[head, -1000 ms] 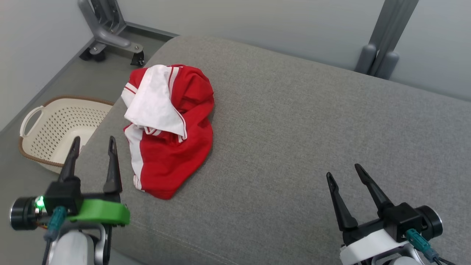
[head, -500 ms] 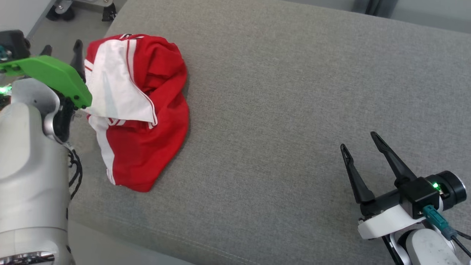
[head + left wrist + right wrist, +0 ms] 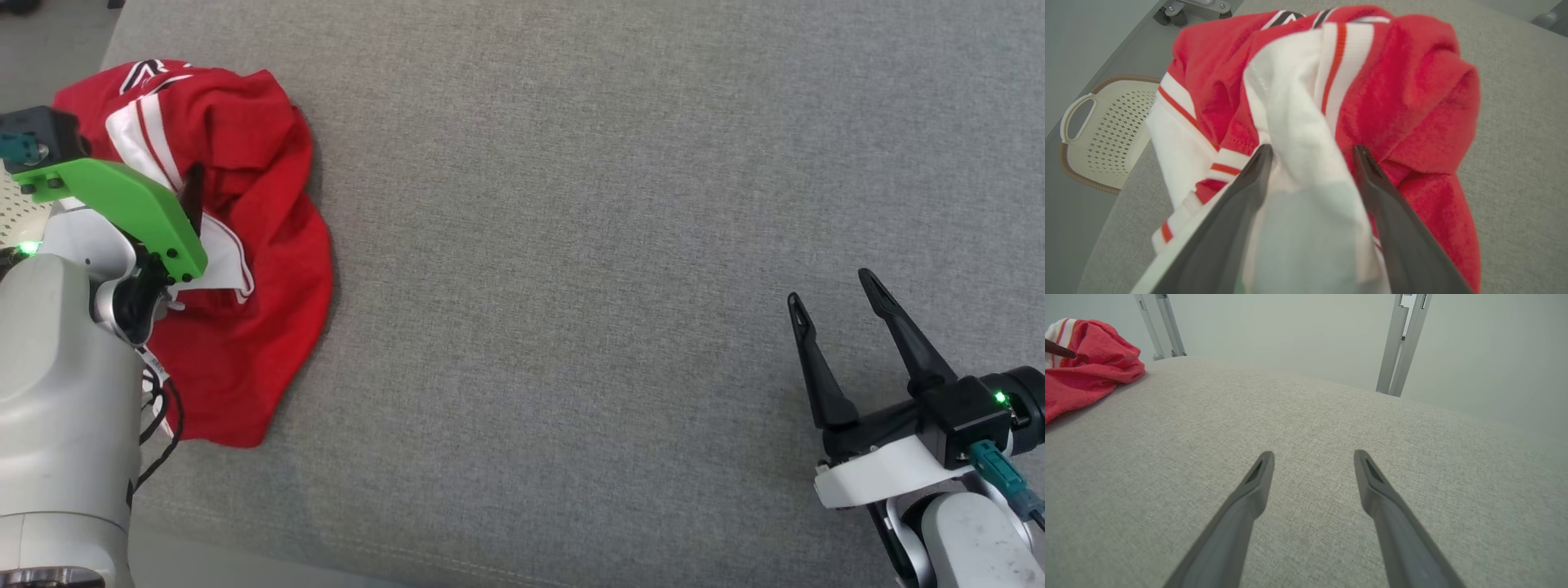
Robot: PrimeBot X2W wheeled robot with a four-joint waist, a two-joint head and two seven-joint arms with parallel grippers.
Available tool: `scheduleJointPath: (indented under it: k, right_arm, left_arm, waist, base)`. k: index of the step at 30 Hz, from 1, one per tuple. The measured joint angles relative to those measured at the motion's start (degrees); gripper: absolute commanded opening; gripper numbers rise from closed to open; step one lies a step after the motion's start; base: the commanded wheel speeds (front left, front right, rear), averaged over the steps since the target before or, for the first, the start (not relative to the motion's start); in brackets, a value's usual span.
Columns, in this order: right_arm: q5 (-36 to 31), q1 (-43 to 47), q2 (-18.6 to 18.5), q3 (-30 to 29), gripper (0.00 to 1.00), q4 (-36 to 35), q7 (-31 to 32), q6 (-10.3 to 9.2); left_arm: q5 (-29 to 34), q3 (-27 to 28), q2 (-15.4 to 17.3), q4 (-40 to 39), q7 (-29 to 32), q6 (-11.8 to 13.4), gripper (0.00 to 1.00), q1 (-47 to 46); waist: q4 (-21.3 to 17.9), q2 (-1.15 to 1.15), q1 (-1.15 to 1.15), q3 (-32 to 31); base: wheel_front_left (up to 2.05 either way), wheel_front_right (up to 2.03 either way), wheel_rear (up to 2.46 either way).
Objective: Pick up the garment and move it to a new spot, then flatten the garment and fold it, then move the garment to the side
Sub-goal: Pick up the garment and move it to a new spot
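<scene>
Garment [image 3: 261,269] lies crumpled, partly hidden behind the wide-spread left claw [image 3: 1311,150].

Grey cushion [image 3: 612,286]: open from centre to right; crumpled garment [image 3: 261,269] blocks the far left; basket [image 3: 1106,139] beyond left edge.

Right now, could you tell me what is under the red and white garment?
The garment lies crumpled on the grey cushion, near its edge. Whatever lies beneath its folds is covered and cannot be seen.
</scene>
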Motion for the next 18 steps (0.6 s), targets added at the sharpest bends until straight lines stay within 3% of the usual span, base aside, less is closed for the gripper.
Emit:
scheduleJointPath:
  k: [3,4,5,11,18]
  right_arm:
    - [-0.6,-0.1,0.5,-0.7,1.0,1.3,0.0,-0.01]
    - [-0.9,-0.3,0.8,-0.7,1.0,1.6,0.0,0.0]
    - [-1.2,-0.6,1.0,-0.7,1.0,1.7,0.0,0.0]
    - [-0.7,-1.4,1.9,0.9,1.0,2.6,0.0,-0.01]
    - [2.7,-1.4,4.3,2.7,1.0,5.4,0.0,-0.01]
  left_arm:
    - [-0.3,-1.3,1.1,0.9,-2.9,0.0,1.0,0.4]
    - [-0.7,-2.0,1.1,0.8,-4.5,0.0,0.08,0.4]
    - [-1.0,-2.3,1.2,0.8,-5.9,0.0,0.0,0.5]
    - [-2.1,-5.7,2.9,0.3,-15.1,-0.1,0.0,0.4]
    - [-5.8,-11.5,6.0,-5.7,-19.4,-0.1,0.0,-0.6]
  waist:
    - [-0.7,0.0,0.0,0.5]
    - [-0.9,0.0,0.0,0.5]
    - [-0.9,0.0,0.0,0.5]
    - [-0.9,0.0,0.0,-1.1]
    - [-1.2,0.0,0.0,-5.2]
  base:
    - [0.0,0.0,0.0]
    - [0.0,0.0,0.0]
    - [0.0,0.0,0.0]
    - [0.0,0.0,0.0]
    - [0.0,0.0,0.0]
